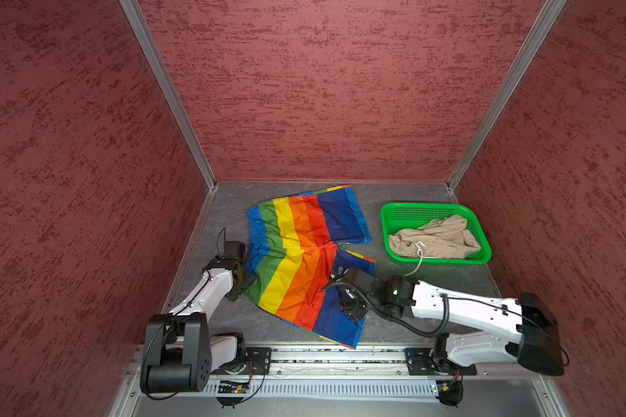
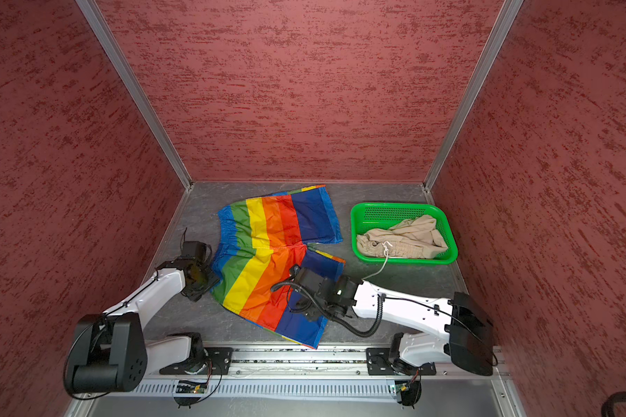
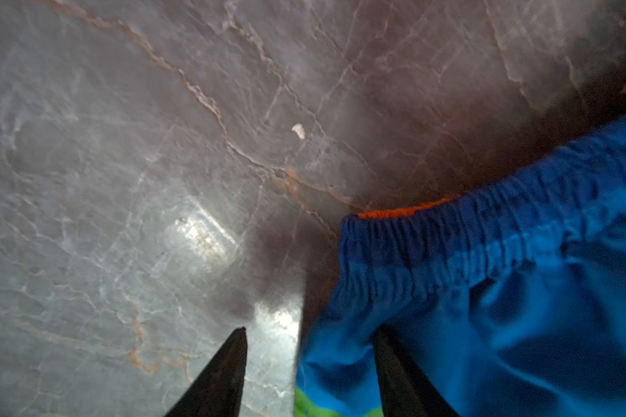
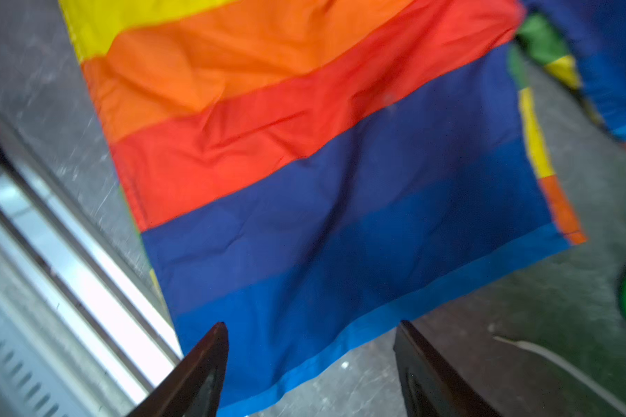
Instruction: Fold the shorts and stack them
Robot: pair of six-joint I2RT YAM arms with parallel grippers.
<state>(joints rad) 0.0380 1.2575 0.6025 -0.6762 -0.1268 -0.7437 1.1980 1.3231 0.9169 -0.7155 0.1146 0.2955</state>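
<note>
The rainbow-striped shorts [image 1: 304,260] [image 2: 271,260] lie spread flat on the grey table, waistband to the left and legs to the right. My left gripper [image 1: 244,279] [image 2: 200,285] is at the near end of the blue waistband [image 3: 485,231]. It is open [image 3: 311,328], with the fabric's edge between its fingers and one finger over the blue cloth. My right gripper [image 1: 351,308] [image 2: 304,310] hovers open [image 4: 311,322] over the blue hem end of the near leg [image 4: 340,224]. The beige shorts [image 1: 438,238] [image 2: 405,238] lie crumpled in the basket.
A green perforated basket [image 1: 427,206] [image 2: 394,205] stands at the right rear. A white drawstring [image 1: 418,263] hangs over its front rim onto the table. Red walls close in three sides. The metal rail [image 1: 340,357] carrying both arms runs along the front edge, and the near leg's corner reaches it.
</note>
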